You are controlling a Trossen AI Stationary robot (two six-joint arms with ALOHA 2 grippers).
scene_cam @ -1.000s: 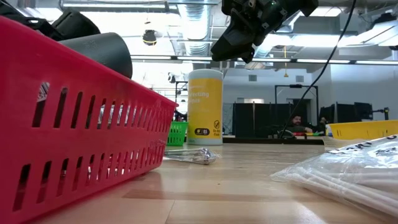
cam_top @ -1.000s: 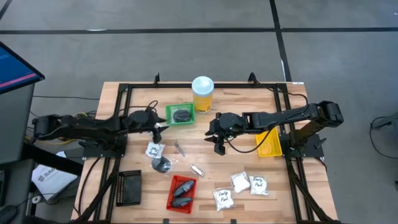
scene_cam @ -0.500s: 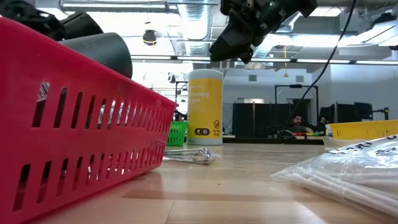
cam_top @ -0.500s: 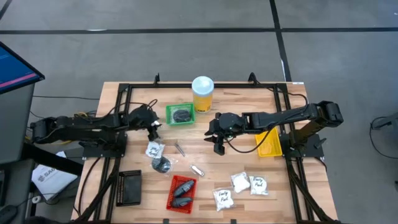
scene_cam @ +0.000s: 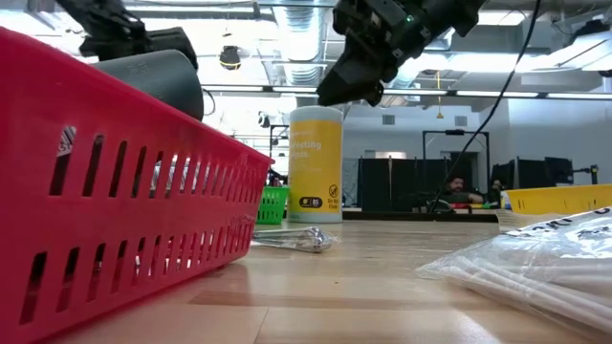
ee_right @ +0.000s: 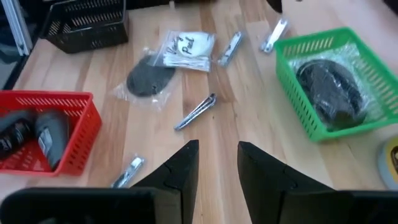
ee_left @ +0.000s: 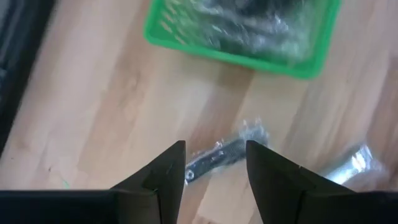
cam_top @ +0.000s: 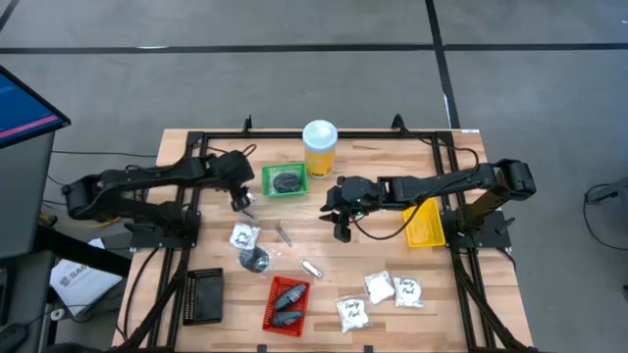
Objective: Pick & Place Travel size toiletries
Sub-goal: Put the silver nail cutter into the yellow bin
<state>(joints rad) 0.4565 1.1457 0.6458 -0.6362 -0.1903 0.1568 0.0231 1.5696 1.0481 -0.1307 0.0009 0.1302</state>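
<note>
Where wood shows, scattered crinkly white sachets.

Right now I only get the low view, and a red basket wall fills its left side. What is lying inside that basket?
Observer: Two small dark bottles lie side by side in the red basket.
Operator: And the little green basket far at the back?
Observer: The green basket holds a coiled dark cable in crinkly clear wrap.
Operator: What is the left gripper over?
Observer: The left gripper hangs open above a small item in clear wrap that lies on the wood beside the green basket.
</note>
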